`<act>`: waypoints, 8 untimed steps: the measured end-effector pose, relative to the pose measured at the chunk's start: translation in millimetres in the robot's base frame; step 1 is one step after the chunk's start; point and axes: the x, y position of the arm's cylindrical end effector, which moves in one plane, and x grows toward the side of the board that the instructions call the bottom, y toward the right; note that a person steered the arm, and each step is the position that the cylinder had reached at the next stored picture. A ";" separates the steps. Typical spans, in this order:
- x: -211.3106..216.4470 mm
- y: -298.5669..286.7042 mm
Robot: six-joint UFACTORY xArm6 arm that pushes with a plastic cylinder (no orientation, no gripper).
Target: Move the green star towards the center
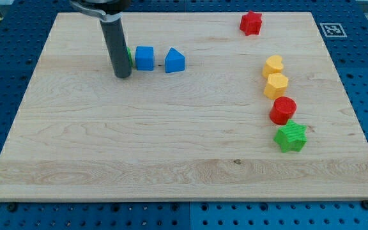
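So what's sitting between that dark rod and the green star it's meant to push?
In the camera view, only bare board lies between my tip and the green star.

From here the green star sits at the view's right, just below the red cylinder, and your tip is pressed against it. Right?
Not quite. The green star-shaped block does sit at the view's right, just below the red cylinder block, but my tip is far off at the view's upper left, beside the blue cube block. The camera view shows this.

Cube (pixel 144 57) lies left of wedge (pixel 175 61).
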 end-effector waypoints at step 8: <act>169.2 347.9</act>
